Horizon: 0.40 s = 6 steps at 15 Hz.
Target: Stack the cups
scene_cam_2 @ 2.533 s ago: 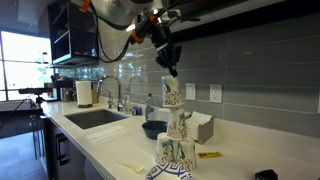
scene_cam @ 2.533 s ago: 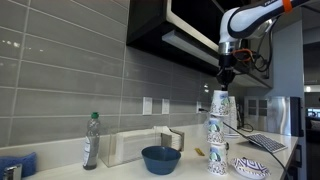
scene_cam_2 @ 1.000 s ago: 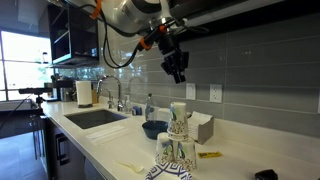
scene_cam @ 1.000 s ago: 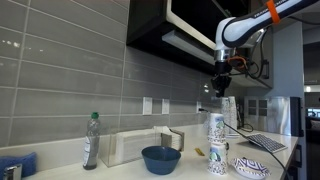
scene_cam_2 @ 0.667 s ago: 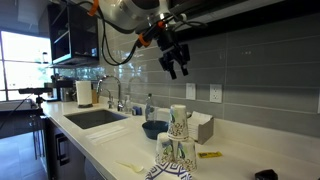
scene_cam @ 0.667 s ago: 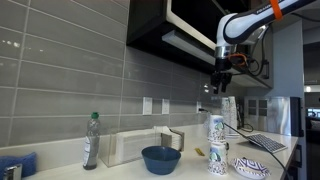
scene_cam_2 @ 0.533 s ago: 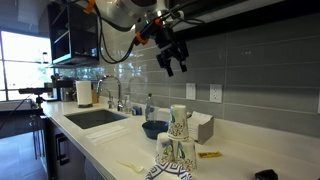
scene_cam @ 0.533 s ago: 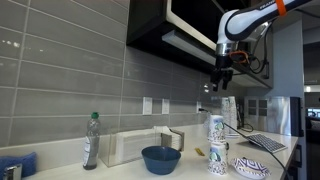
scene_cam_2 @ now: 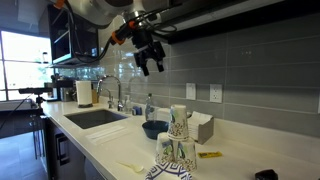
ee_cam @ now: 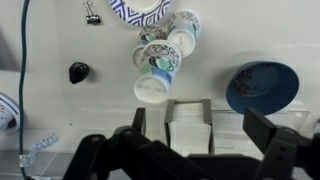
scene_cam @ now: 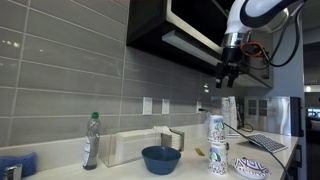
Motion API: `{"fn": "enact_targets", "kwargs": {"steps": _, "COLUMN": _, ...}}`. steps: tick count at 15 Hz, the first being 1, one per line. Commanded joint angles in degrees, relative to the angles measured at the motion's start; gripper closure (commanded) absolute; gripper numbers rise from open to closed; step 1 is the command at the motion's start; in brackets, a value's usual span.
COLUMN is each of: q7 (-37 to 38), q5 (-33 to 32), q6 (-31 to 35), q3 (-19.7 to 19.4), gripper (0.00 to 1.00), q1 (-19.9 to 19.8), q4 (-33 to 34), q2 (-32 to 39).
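The cups, white with blue-green patterns, stand stacked on the white counter; in an exterior view the cups rise as a tower near the counter's front. In the wrist view the cups appear from above, with three white bottoms showing, one in front and two behind. My gripper hangs high above the cups and a little to the side, well clear of them. In an exterior view the gripper is up by the cabinet. Seen from the wrist, the gripper is open and holds nothing.
A wide dark blue bowl and a napkin holder stand beside the cups, and a patterned dish lies on the other side. A bottle stands by the wall. A sink with a faucet lies further along. Dark cabinets hang overhead.
The gripper held a cup over the stack, let it go there, opened wide, then swung away from the cups. The cup went down onto the stack.
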Motion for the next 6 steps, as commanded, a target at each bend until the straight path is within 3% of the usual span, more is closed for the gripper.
{"fn": "enact_targets", "kwargs": {"steps": 1, "q7": 0.15, "q5": 0.23, "q6": -0.15, "q3": 0.49, "gripper": 0.0, "q1": -0.33, "q4": -1.34, "q2": -1.18}}
{"fn": "enact_targets", "kwargs": {"steps": 6, "q7": 0.29, "q5": 0.33, "q6": -0.12, "q3": 0.59, "gripper": 0.0, "q1": -0.36, "q4": -3.61, "q2": -3.3}}
